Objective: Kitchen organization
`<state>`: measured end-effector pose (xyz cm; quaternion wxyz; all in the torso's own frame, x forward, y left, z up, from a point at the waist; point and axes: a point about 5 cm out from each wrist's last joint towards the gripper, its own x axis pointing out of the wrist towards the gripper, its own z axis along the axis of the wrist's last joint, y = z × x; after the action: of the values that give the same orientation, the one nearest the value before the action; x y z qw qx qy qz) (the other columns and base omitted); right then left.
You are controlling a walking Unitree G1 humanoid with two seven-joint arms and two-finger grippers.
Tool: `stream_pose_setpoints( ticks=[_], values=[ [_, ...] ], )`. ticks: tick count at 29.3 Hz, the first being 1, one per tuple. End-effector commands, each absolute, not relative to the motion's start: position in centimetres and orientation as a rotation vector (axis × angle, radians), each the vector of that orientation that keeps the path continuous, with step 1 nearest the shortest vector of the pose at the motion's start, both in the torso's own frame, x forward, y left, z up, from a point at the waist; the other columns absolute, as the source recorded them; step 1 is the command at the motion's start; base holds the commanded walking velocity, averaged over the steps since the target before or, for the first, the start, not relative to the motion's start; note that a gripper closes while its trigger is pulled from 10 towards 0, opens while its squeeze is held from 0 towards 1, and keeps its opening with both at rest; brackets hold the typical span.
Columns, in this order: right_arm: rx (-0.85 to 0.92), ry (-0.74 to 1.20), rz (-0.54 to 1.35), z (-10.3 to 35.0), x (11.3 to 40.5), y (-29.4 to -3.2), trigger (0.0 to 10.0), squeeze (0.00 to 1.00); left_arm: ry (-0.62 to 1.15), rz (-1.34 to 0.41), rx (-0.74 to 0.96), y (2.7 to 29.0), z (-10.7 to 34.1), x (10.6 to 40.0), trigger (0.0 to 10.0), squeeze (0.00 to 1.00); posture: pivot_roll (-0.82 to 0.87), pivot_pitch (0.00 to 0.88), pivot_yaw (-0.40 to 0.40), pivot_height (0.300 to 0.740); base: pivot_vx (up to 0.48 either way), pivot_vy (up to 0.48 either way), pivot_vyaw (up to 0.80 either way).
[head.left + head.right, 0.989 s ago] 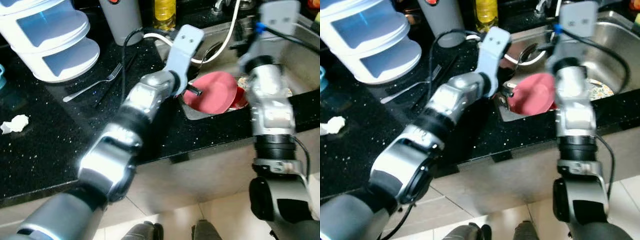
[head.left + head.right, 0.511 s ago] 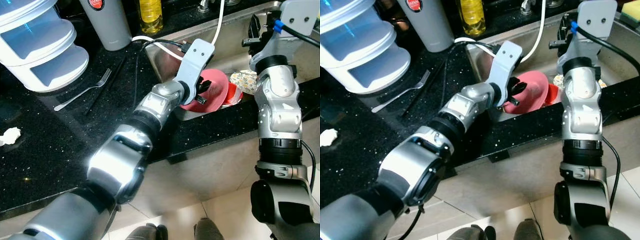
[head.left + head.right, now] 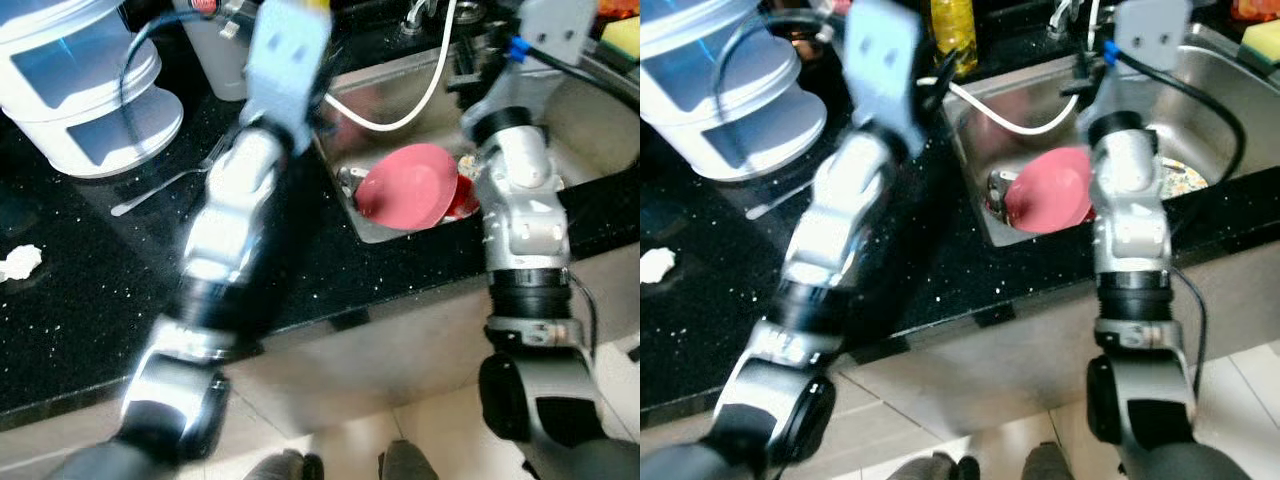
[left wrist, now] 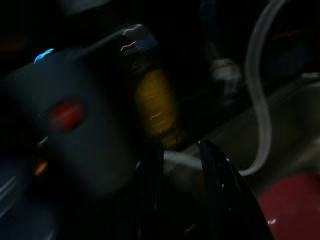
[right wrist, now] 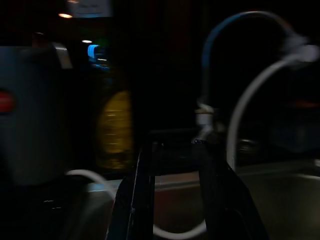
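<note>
Over the counter (image 3: 90, 300), the blurred left arm hides its gripper (image 4: 182, 165), fingers slightly spread, empty. Right gripper (image 5: 172, 165) likewise parted over the sink (image 3: 1215, 95); a red plate (image 3: 408, 187) leans tilted at the sink's left, partly hidden by the right arm.

Both arms are built of silver, rounded metal segments joined by black bands, each ending in a pale grey wrist plate with two small holes. A black cable with a blue connector runs down the right arm (image 3: 525, 200), while the left arm (image 3: 225, 230) is motion-blurred.
</note>
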<state>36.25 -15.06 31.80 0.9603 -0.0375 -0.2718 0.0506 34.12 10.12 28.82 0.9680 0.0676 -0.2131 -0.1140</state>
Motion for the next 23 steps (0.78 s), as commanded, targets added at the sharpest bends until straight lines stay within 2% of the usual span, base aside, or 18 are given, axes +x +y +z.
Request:
stream_pose_setpoints(
  ticks=[1,8,10,23],
  values=[
    [-0.054,-0.555,0.166,31.8,36.3,-13.6,10.0,0.00,-0.421,-0.129,0.143,12.4,28.7,33.3,10.0,0.00,0.14,0.079,0.072,0.740,0.000,0.000,0.00],
    [-0.042,-0.547,0.220,31.5,36.6,-12.3,10.0,0.00,-0.407,-0.070,0.191,13.1,28.3,32.0,10.0,0.00,0.17,0.080,0.050,0.740,0.000,0.000,0.00],
    [-0.034,-0.555,0.244,31.6,36.6,-11.7,10.0,0.00,-0.369,-0.034,0.222,14.0,28.0,31.1,10.0,0.00,0.18,0.076,0.050,0.740,0.000,0.000,0.00],
    [-0.036,-0.551,0.245,31.2,36.6,-11.9,10.0,0.00,-0.321,0.029,0.234,15.3,27.6,30.3,10.0,0.00,0.16,0.070,0.057,0.740,0.000,0.000,0.00]
  ],
)
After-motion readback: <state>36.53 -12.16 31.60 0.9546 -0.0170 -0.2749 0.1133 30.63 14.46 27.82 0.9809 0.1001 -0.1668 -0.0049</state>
